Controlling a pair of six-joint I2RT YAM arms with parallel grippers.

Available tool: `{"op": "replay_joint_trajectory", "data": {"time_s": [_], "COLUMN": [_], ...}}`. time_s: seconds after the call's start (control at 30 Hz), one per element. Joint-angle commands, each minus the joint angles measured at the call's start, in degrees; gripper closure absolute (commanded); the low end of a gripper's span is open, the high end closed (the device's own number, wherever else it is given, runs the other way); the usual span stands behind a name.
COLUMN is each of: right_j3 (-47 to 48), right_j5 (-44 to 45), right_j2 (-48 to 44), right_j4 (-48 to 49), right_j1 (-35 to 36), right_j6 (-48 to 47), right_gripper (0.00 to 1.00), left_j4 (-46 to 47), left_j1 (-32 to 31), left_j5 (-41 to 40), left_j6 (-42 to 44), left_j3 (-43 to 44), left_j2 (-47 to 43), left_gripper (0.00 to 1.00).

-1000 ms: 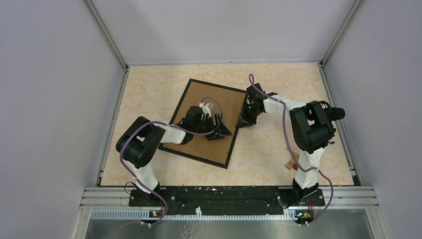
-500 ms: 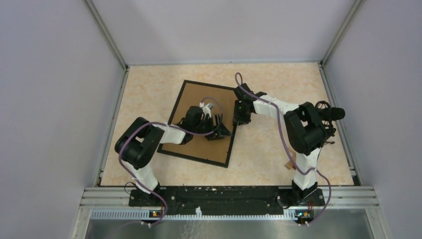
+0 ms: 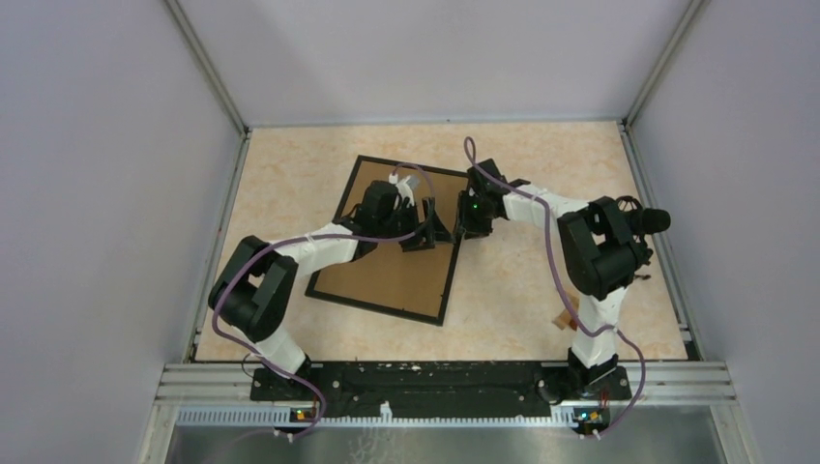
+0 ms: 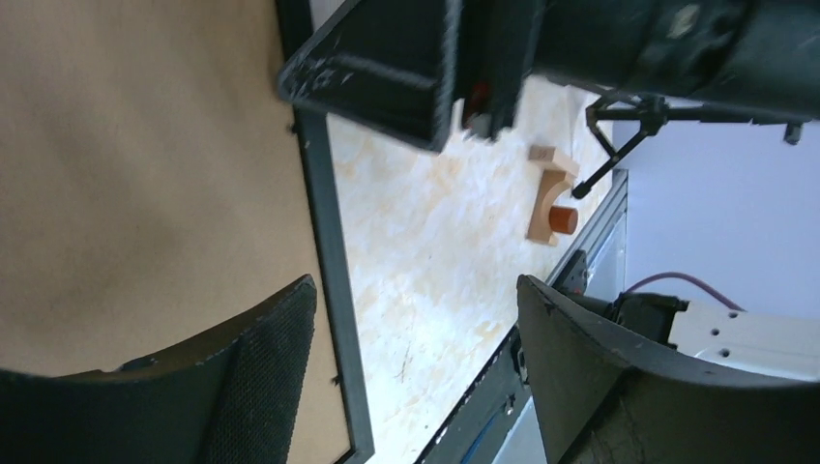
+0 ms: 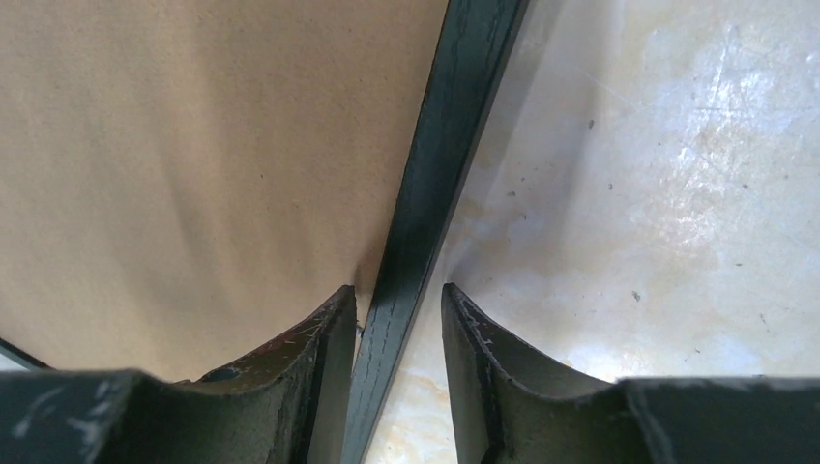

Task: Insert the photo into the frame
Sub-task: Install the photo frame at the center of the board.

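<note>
Edge-grab step, I reckon: your right claw (image 5: pixel 396 290) straddles the right rail of the thin black rectangular frame (image 3: pixel 387 275), barely open; left claw (image 4: pixel 416 285) gapes empty. Next: pinch, lift.

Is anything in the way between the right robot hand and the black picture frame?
No, nothing visible. The right gripper is right at the frame, its jaws on either side of the black edge: one over the brown backing, one over the table. Whether they pinch it is unclear.

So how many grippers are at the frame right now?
2. The left gripper hangs open over the brown backing near the frame's right edge; the right gripper straddles that black edge, fingers either side.
</note>
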Motion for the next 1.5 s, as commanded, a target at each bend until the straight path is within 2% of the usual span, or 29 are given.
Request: {"op": "replay_joint_trajectory", "data": {"time_s": [0.0, 0.13, 0.33, 0.5, 0.6, 0.67, 0.83, 0.9, 1.07, 1.17, 1.3, 1.47], "right_j3": [-3.64, -8.54, -16.64, -26.95, -29.70, -29.08, -22.43, -19.04, -12.94, -9.36, -5.94, -4.19], "right_j5": [6.08, 12.88, 9.42, 4.54, 2.18, 0.92, 5.32, 5.76, 3.58, 0.71, -5.79, -7.57], "right_j2": [1.89, 0.21, -4.93, -13.58, -17.65, -19.29, -24.47, -24.65, -20.49, -15.74, -9.68, -4.26], "right_j4": [0.62, 0.29, 4.23, 11.31, 12.57, 11.25, 3.37, 0.30, -1.82, -1.26, 2.32, 4.47], "right_j1": [1.63, 2.77, 5.09, 5.57, 5.59, 5.55, 2.72, 0.26, -6.60, -8.95, -9.92, -10.26], "right_j6": [-1.11, -0.69, 0.31, 3.22, 4.25, 4.82, 3.14, 1.98, -2.02, -3.55, -4.23, -3.42], "right_gripper": [0.62, 0.68, 0.76, 0.77, 0.77, 0.75, 0.49, 0.46, 0.49, 0.57, 0.62, 0.67], "left_j4": [-4.10, -4.36, 0.40, 5.68, 6.97, 7.31, 12.68, 15.58, 20.93, 20.74, 18.38, 15.30], "left_j1": [0.13, 0.51, 2.12, 4.10, 4.12, 4.12, 3.22, 2.78, 2.78, 2.81, 2.81, 3.17], "left_j5": [-3.85, -4.93, -9.48, -7.08, -5.43, -4.42, -2.54, -1.08, 0.92, 2.02, 1.64, -2.69], "left_j6": [2.49, 1.95, -0.85, -3.59, -4.12, -4.27, -4.00, -3.15, 0.28, 2.12, 3.41, 3.15], "left_j3": [6.43, 8.51, 5.38, 3.55, 5.11, 7.37, 11.25, 11.90, 12.70, 14.03, 14.52, 11.38], "left_j2": [-1.00, -0.52, -3.51, -3.26, -1.03, 1.69, 9.21, 12.02, 17.55, 20.55, 21.86, 21.34], "left_gripper": [0.19, 0.19, 0.17, 0.15, 0.15, 0.15, 0.15, 0.16, 0.17, 0.18, 0.19, 0.19]}}
